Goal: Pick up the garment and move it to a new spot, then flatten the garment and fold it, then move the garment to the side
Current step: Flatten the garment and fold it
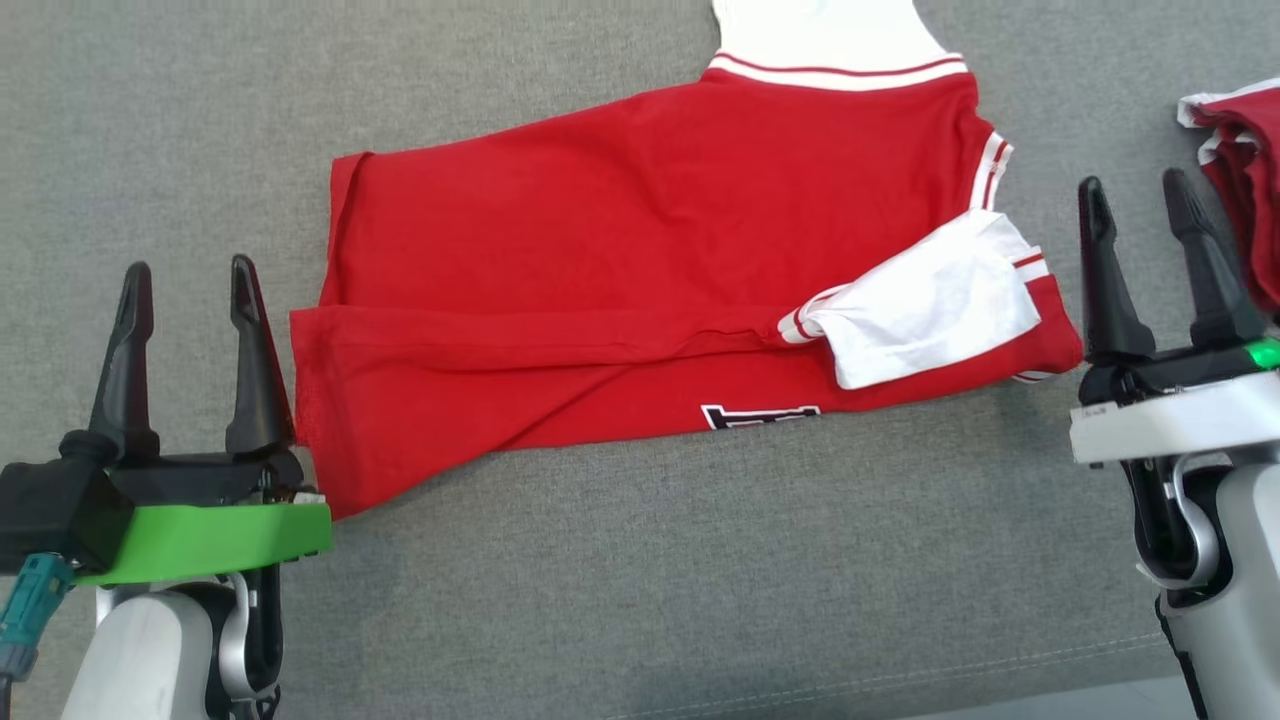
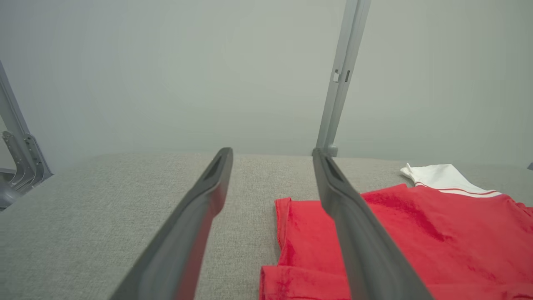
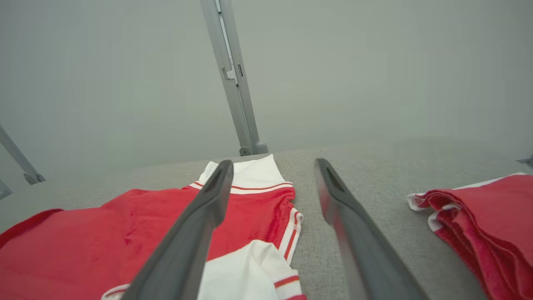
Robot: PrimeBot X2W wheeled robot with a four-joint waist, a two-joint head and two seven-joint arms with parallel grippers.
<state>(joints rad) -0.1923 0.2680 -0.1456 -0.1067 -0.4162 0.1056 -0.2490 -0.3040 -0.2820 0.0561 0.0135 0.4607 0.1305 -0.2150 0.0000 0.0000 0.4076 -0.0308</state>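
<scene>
The garment (image 1: 640,250), a red shirt with a white collar (image 1: 830,30) and white sleeves trimmed in red stripes, lay across the middle of the grey cloth-covered worktop (image 1: 640,580), its long axis running side to side, hem toward the robot's left and collar toward the far right. Its near long edge appeared turned over onto the body, and one white sleeve (image 1: 930,310) lay tucked on top near the right end, which read as a lengthwise fold partly made. The left gripper (image 1: 190,268) stood at the hem end with its fingers spread wide and nothing between them; its inner finger sat just beside the red hem, though contact could not be told. The right gripper (image 1: 1133,182) stood just off the sleeve end, equally wide and empty. One gripper at each end suited handling a long, limp cloth, probably to keep it from sagging or twisting. A second red-and-white cloth (image 1: 1245,180) lay bunched at the right edge, apart from the shirt. Black-and-white block lettering (image 1: 760,417) peeked from the near folded edge, cut off by the fold and unreadable; no brand or label could be made out.
</scene>
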